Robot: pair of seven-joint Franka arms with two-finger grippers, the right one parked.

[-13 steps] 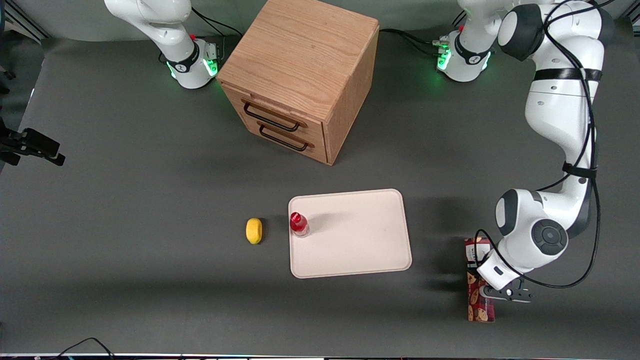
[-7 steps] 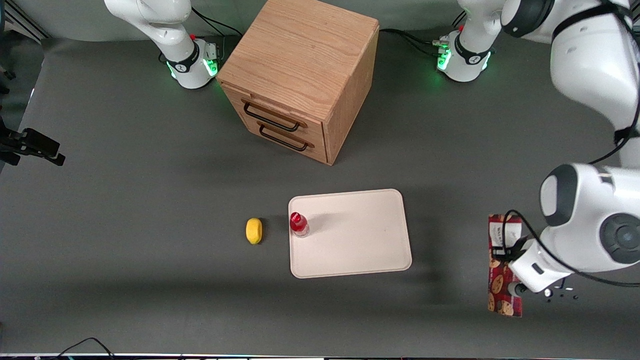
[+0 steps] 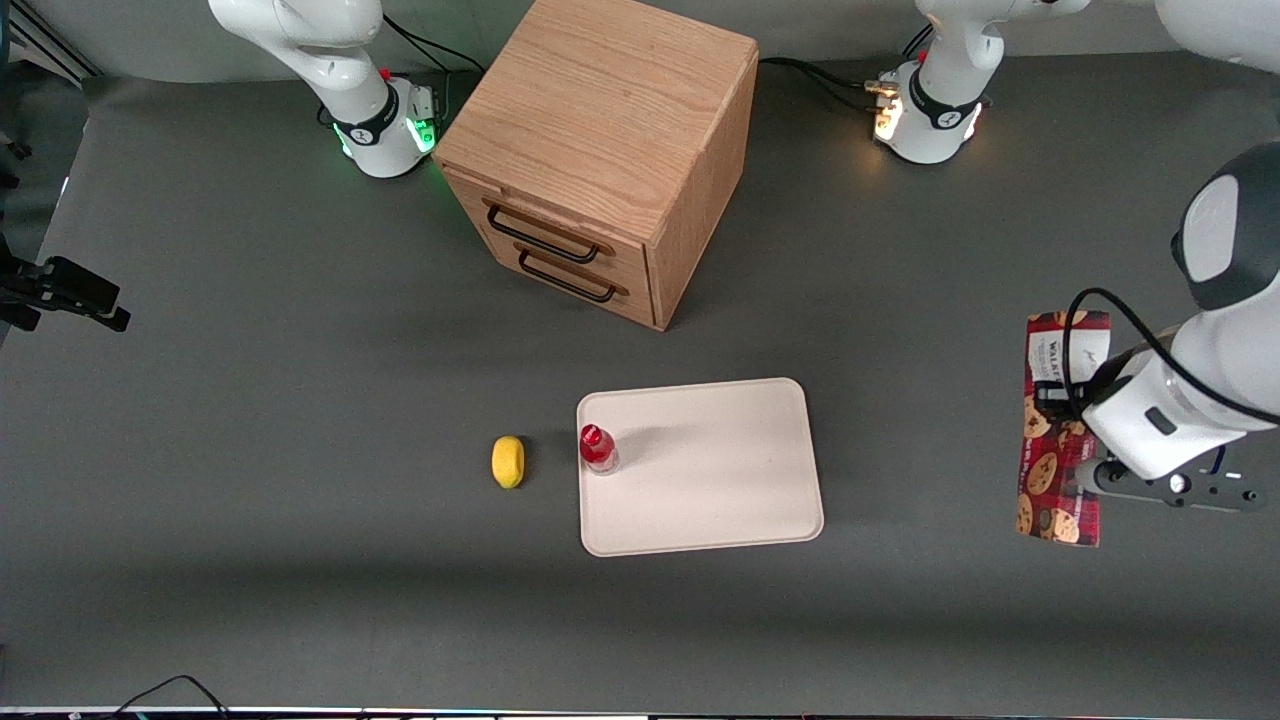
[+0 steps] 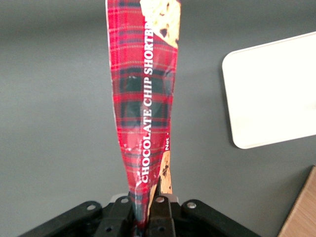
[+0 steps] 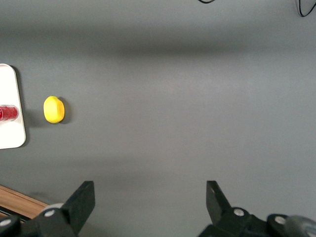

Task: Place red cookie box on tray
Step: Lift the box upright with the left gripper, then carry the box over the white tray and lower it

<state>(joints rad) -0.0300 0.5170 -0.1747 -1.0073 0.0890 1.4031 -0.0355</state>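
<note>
The red cookie box [image 3: 1062, 428] hangs at the right edge of the front view, lifted clear of the grey table [image 3: 300, 400] and gripped by the left arm's gripper [image 4: 146, 213], whose two fingers [image 4: 159, 211] are closed on the pack near the middle of its length. In the wrist view the tartan wrapper reads "chocolate chip shortbread" along its length and tapers into the pinch, which suggests a light carton or sleeve pressed flat between the fingers, not a rigid block. Judged from that, it should weigh little but will flex and swing if carried fast, and the glossy printed skin looks slippery, though a hold this close to the middle leaves no long lever free to droop or twist. The grip is already near the middle of the long sides; as held now, slow travel and a low, flat set-down seem wise, since shortbread inside is likely brittle. The cream tray [image 3: 700, 465] lies at lower centre of the front view, well apart from the box and toward the parked arm's end relative to it, with a small red-capped bottle [image 3: 597, 447] standing on it close to one edge and a yellow lemon-like object [image 3: 508, 461] on the table just beside that edge. The wooden drawer cabinet [image 3: 600, 150] stands at upper centre, farther from the camera than the tray.
</note>
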